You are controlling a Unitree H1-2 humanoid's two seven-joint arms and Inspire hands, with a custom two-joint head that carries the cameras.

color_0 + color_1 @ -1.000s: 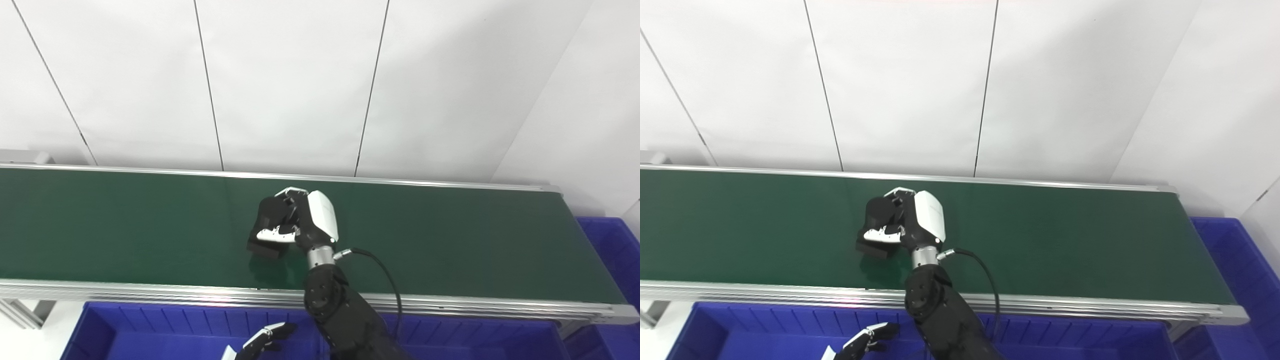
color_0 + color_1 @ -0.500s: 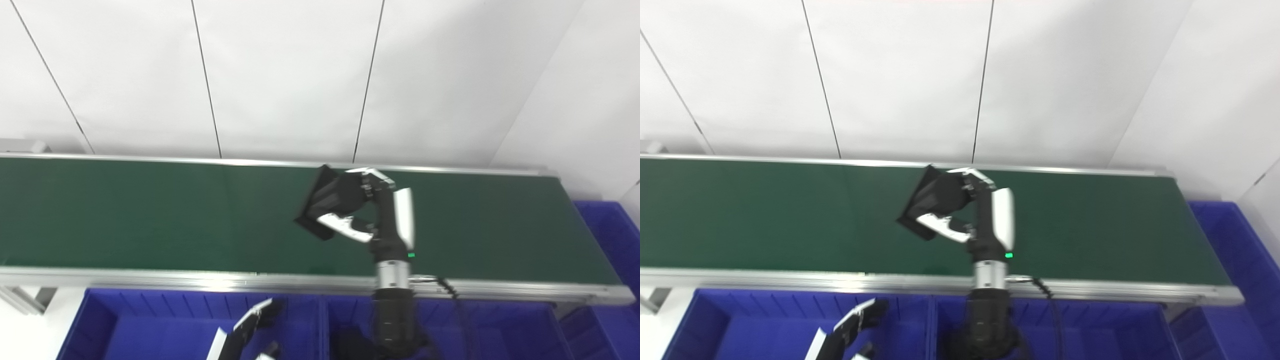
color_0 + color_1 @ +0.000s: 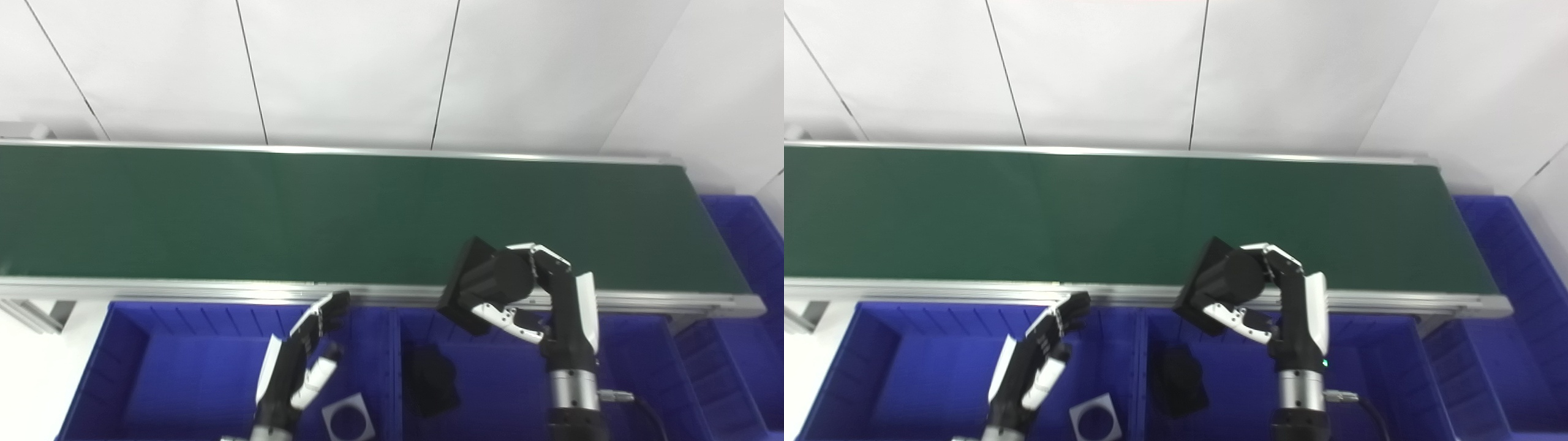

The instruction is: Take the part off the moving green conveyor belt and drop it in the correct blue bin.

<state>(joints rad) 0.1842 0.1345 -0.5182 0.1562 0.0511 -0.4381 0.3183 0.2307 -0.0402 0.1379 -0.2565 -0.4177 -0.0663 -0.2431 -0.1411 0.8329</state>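
Part clasped in right hand, left of its palm, above blue bin, left hand spread, holding nothing

The long dark-green conveyor belt lies bare along its whole length. In the right blue plastic bin, a black lump-shaped part fills the left end; the floor to its right is open. The left blue plastic bin holds a grey square plate with a round hole through its middle.
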